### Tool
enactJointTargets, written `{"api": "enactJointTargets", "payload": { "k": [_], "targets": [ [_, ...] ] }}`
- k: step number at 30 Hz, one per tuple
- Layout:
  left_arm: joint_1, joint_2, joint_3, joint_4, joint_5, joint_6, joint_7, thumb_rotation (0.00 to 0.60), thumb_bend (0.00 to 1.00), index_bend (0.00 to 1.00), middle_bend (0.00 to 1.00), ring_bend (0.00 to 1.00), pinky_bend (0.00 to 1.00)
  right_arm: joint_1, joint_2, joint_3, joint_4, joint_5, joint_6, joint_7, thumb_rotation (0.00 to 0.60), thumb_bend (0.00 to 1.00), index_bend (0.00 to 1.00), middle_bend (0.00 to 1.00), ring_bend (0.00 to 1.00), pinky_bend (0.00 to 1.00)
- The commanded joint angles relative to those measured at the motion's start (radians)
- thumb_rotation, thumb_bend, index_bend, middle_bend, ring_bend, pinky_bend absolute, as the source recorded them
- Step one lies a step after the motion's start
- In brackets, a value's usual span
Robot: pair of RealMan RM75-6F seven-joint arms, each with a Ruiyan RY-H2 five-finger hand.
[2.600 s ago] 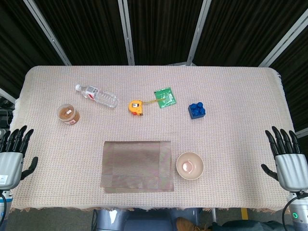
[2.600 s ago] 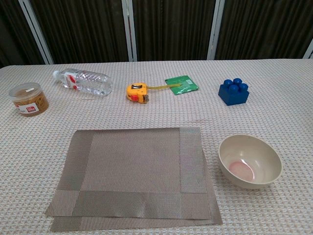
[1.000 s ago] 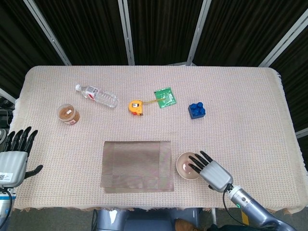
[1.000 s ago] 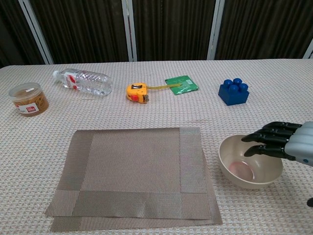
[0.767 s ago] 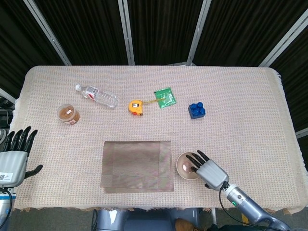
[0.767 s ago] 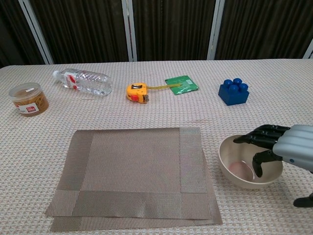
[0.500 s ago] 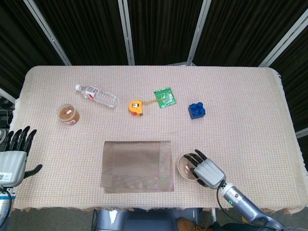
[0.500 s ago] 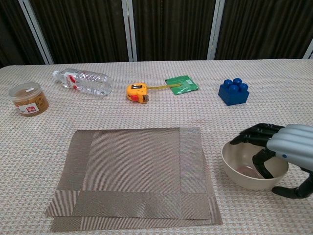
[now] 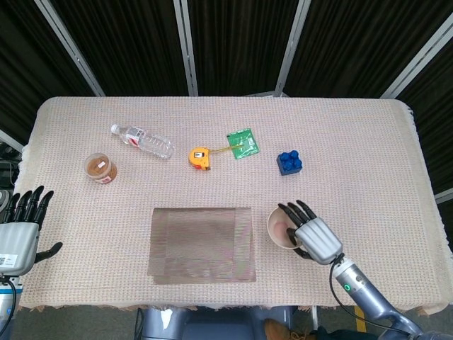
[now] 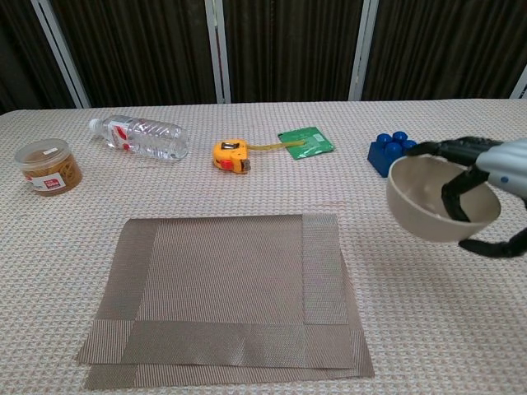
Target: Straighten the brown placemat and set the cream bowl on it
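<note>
One cream bowl (image 10: 428, 206) gripped in right hand (image 10: 486, 193), above table.

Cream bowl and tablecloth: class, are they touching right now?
Apart. The chest view shows the cream bowl lifted clear of the tablecloth, gripped at its rim by the right hand.

Right hand (image 9: 311, 237) raised, gripping; left hand (image 9: 20, 228) apparently spread, idle.

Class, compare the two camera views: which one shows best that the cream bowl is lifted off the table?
The chest view. From the side, the cream bowl hangs clear above the tablecloth, gripped at its rim by the right hand. The head view looks straight down, so the bowl shows only as a round rim partly under the hand, its height unreadable.
</note>
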Motion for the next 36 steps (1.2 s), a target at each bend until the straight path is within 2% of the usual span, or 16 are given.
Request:
{"api": "enactJointTargets", "payload": {
  "k": [1, 5, 8, 14, 23, 25, 27, 29, 31, 36],
  "targets": [
    [0.0, 0.002, 0.0, -0.003, 0.002, 0.0, -0.003, 0.6, 0.13, 0.0, 0.0, 0.0, 0.0, 0.001, 0.027, 0.074, 0.056, 0.089, 0.017, 0.018, 0.6, 0.25, 0.66, 0.0, 0.0, 0.0],
    [0.002, 0.005, 0.001, -0.007, 0.006, 0.004, -0.006, 0.6, 0.14, 0.0, 0.0, 0.0, 0.0, 0.015, 0.018, 0.138, 0.173, 0.211, -0.034, 0.03, 0.6, 0.25, 0.66, 0.0, 0.0, 0.0],
    [0.001, 0.004, 0.001, -0.009, 0.006, 0.003, -0.006, 0.6, 0.13, 0.0, 0.0, 0.0, 0.0, 0.028, 0.0, 0.157, 0.252, 0.276, -0.086, 0.029, 0.6, 0.25, 0.66, 0.0, 0.0, 0.0],
    [-0.002, 0.005, 0.0, -0.012, -0.006, -0.007, -0.004, 0.6, 0.13, 0.0, 0.0, 0.0, 0.0, 0.049, -0.063, 0.171, 0.392, 0.384, -0.187, -0.014, 0.6, 0.25, 0.66, 0.0, 0.0, 0.0],
    [-0.004, 0.006, -0.001, -0.015, -0.018, -0.018, -0.01, 0.6, 0.14, 0.0, 0.0, 0.0, 0.0, 0.061, -0.134, 0.167, 0.508, 0.422, -0.235, 0.001, 0.6, 0.25, 0.66, 0.0, 0.0, 0.0],
    [-0.004, 0.006, -0.001, -0.015, -0.018, -0.018, -0.01, 0.6, 0.14, 0.0, 0.0, 0.0, 0.0, 0.061, -0.139, 0.166, 0.517, 0.421, -0.235, 0.005, 0.6, 0.25, 0.54, 0.0, 0.0, 0.0],
    [-0.004, 0.007, -0.001, -0.016, -0.018, -0.018, -0.012, 0.6, 0.14, 0.0, 0.0, 0.0, 0.0, 0.059, -0.141, 0.161, 0.522, 0.423, -0.24, 0.004, 0.6, 0.24, 0.23, 0.0, 0.0, 0.0],
    [-0.004, 0.008, 0.001, -0.018, -0.015, -0.019, -0.015, 0.6, 0.14, 0.0, 0.0, 0.0, 0.0, 0.054, -0.135, 0.151, 0.52, 0.426, -0.25, -0.013, 0.6, 0.2, 0.06, 0.0, 0.0, 0.0],
    [-0.004, 0.01, 0.004, -0.022, -0.011, -0.021, -0.02, 0.6, 0.14, 0.0, 0.0, 0.0, 0.0, 0.046, -0.114, 0.148, 0.481, 0.436, -0.255, -0.022, 0.6, 0.17, 0.0, 0.0, 0.0, 0.0],
    [-0.001, 0.018, 0.011, -0.034, 0.01, -0.014, -0.03, 0.6, 0.14, 0.0, 0.0, 0.0, 0.0, 0.006, -0.022, 0.146, 0.318, 0.411, -0.18, -0.009, 0.6, 0.16, 0.0, 0.0, 0.0, 0.0]
  ]
}}
